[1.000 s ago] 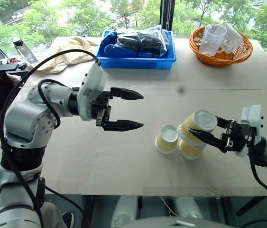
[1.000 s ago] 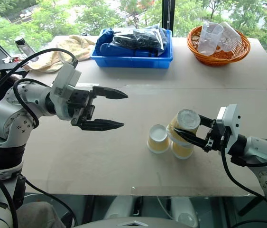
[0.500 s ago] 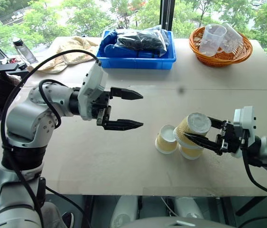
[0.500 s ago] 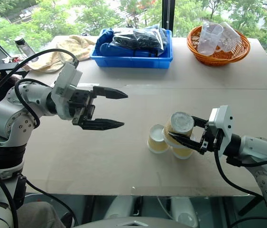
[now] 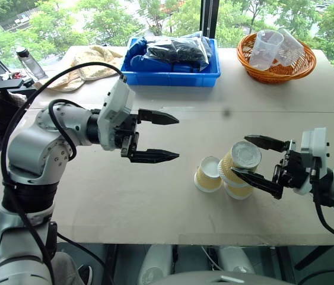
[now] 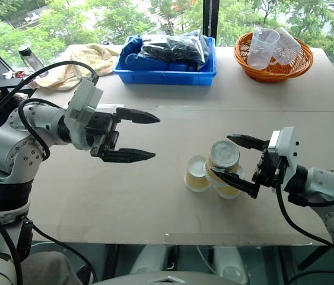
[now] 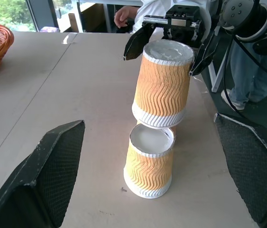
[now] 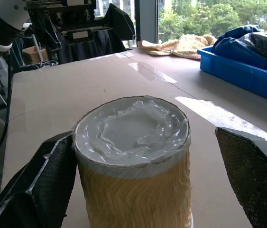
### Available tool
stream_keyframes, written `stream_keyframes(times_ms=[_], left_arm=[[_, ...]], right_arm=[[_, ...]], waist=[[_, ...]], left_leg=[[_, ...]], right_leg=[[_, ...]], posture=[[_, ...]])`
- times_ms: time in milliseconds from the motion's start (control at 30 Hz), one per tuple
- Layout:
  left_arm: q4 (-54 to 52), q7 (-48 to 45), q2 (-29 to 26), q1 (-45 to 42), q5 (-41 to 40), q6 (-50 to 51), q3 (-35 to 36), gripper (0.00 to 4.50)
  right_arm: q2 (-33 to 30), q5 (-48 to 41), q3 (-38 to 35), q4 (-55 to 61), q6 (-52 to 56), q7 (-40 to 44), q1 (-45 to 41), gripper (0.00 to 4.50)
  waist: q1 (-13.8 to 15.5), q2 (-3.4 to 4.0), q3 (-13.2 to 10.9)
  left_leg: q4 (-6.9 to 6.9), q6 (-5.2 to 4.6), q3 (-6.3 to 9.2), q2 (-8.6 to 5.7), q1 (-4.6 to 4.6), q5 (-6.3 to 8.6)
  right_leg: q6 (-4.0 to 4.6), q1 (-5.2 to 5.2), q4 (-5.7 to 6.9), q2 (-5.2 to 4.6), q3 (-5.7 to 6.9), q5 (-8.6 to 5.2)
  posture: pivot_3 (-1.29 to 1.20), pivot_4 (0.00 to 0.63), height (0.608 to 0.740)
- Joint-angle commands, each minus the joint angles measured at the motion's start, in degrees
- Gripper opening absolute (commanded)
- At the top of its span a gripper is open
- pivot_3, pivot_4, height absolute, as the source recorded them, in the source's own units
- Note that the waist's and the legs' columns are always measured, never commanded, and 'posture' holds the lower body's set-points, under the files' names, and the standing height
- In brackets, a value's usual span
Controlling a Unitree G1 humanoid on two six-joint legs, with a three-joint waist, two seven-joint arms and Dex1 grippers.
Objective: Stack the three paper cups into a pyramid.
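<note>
The pale bench point(image 5: 155, 208) stood by windows (trees outside); both grippers' jaws were apart, the top cup point(image 5: 241, 160) between the right gripper point(image 5: 260, 160) jaws.

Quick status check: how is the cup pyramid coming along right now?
Both grippers open: left gripper idle, right gripper straddling top cup. Top cup sits tilted on two base cups. Nothing in the way.

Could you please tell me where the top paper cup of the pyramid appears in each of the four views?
Left eye view: top cup, right of centre.
Right eye view, right of centre.
Left wrist view, upper centre.
Right wrist view, lower centre.
Shared landmark: the right pincer, its open fingers on either side of the cup.
</note>
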State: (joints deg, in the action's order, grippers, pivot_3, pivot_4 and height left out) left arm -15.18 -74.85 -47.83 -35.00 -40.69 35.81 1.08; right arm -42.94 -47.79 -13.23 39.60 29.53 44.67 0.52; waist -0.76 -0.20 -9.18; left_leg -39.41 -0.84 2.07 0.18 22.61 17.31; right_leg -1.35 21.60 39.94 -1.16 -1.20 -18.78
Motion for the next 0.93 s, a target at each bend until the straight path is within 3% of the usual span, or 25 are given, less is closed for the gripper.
stream_keyframes(times_ms=[33, 200, 300, 400, 600, 767, 933], left_arm=[[-0.6, -1.6, -0.3, 0.1, 0.4, -1.4, -0.4, 4.5], [-0.6, -1.9, 0.5, 0.7, -0.1, -1.6, -0.6, 4.5], [-1.0, -1.3, 0.4, 2.6, 0.0, -1.0, -0.9, 4.5], [-2.3, 3.7, 3.1, 9.0, 2.3, -2.9, -1.4, 4.5], [-5.5, 16.8, 10.9, 23.5, 10.6, -9.4, -2.0, 4.5], [-5.7, 24.6, 14.2, 35.2, 18.3, -16.9, -1.5, 4.5], [-1.5, 27.2, 14.9, 40.2, 25.7, -26.0, -3.2, 4.5]], right_arm=[[-1.5, -3.7, -5.1, 5.1, 0.5, 0.2, 3.4, 4.43], [-2.5, -9.1, -16.0, 5.9, 0.6, 2.3, 12.0, 4.43], [-2.5, -11.0, -24.4, 3.3, 2.2, 8.8, 22.7, 4.43], [1.1, 1.9, -20.9, -8.6, -8.7, 15.0, 27.8, 4.43], [8.3, 15.8, -12.6, -25.5, -24.1, 14.1, 20.7, 4.43], [10.8, 20.7, -9.5, -37.1, -33.8, 15.7, 15.5, 4.43], [9.7, 20.6, -8.2, -40.5, -35.9, 17.9, 13.1, 4.43]], waist=[[0.1, 0.0, 0.0], [0.2, -0.05, 0.0], [0.2, -0.05, 0.0], [0.2, -0.13, 0.1], [-0.5, -0.18, 0.1], [0.0, -0.04, 0.1], [0.4, -0.02, 0.2]], left_leg=[[0.0, 0.0, 0.0, 0.0, 0.0, 0.0], [-0.01, -0.01, 0.0, -0.01, 0.03, 0.0], [0.0, -0.01, -0.01, -0.01, 0.02, 0.0], [0.05, -0.02, -0.01, 0.01, -0.01, 0.01], [0.11, -0.22, -0.24, 0.01, -0.53, 0.13], [0.28, -0.21, -0.22, 0.07, -0.79, 0.13], [0.25, -0.22, -0.22, 0.02, -0.83, 0.13]], right_leg=[[0.0, 0.0, 0.0, 0.0, 0.0, 0.0], [0.0, -0.02, -0.02, -0.03, 0.04, 0.0], [0.0, -0.02, -0.01, -0.02, 0.03, 0.0], [0.0, -0.06, -0.05, 0.01, 0.02, 0.0], [-0.01, -0.29, 0.06, -0.01, -0.34, 0.0], [0.0, -0.47, 0.03, 0.06, -0.38, 0.0], [0.0, -0.57, -0.05, -0.05, -0.34, 0.0]], posture=[[0.0, 0.15, 0.74], [0.0, 0.15, 0.74], [0.0, 0.15, 0.74], [0.0, 0.15, 0.74], [0.0, 0.15, 0.74], [0.0, 0.15, 0.74], [0.0, 0.15, 0.74]])
